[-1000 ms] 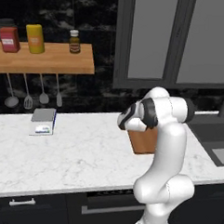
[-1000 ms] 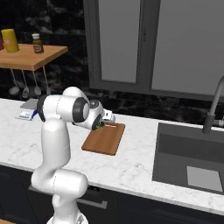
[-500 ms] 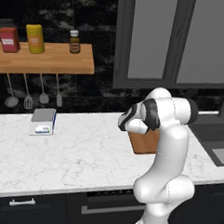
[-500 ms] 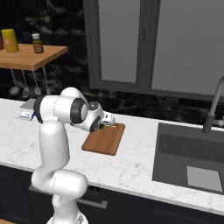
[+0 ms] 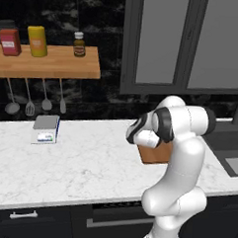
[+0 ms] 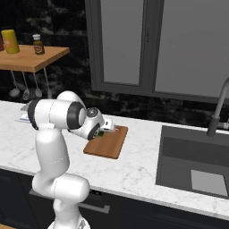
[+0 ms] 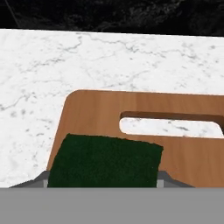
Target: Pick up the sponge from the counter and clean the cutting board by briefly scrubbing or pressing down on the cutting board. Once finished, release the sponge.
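Observation:
The sponge [image 7: 105, 162] shows its dark green scouring face at the bottom of the hand view, and my gripper [image 7: 103, 181] is shut on it. It sits low over the far end of the reddish-brown cutting board [image 7: 87, 113], just short of the board's handle slot. From the right base view, the gripper [image 6: 105, 130] holds the sponge [image 6: 102, 133] at the board's [image 6: 109, 144] back left corner. In the left base view my arm hides most of the cutting board [image 5: 156, 153]. The board lies flat on the white marble counter [image 5: 79, 163].
A small kitchen scale [image 5: 45, 128] stands at the counter's back left. Above it, a wooden shelf [image 5: 45, 62] carries jars, with utensils hanging beneath. The sink [image 6: 192, 165] and its faucet [image 6: 219, 107] lie to the right of the board.
The hand has settled slightly lower over the board with the sponge still between the jaws. Nothing else has moved.

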Available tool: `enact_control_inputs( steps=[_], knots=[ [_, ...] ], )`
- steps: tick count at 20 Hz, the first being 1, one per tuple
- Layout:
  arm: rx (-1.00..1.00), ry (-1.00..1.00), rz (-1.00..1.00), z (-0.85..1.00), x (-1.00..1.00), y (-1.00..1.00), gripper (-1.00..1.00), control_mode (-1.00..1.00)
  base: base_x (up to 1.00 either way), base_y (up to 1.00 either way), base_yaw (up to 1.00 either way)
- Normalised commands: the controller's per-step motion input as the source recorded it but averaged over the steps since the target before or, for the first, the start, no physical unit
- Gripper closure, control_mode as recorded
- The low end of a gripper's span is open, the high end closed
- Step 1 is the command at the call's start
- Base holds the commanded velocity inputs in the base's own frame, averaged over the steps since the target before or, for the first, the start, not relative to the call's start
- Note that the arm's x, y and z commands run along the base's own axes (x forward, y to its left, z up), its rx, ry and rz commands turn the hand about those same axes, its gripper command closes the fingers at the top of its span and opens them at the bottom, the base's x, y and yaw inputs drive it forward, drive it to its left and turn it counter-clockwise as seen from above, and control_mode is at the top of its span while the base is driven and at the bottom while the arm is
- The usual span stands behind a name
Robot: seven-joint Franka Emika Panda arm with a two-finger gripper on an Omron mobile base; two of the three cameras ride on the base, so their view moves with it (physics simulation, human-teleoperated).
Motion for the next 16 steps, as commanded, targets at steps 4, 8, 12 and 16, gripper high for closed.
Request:
enact_control_inputs(
  steps=[4, 8, 12, 16],
  knots=[
    [0.0, 0.0, 0.0, -0.26, -0.63, 0.0, 1.0, -1.0, 0.0, 0.0, 0.0],
    [0.0, 0.0, 0.0, -0.3, -0.64, -0.03, 1.0, -1.0, 0.0, 0.0, 0.0],
    [0.0, 0.0, 0.0, -0.33, -0.63, -0.09, 1.0, -1.0, 0.0, 0.0, 0.0],
    [0.0, 0.0, 0.0, -0.34, -0.57, -0.15, 1.0, -1.0, 0.0, 0.0, 0.0]
  ],
)
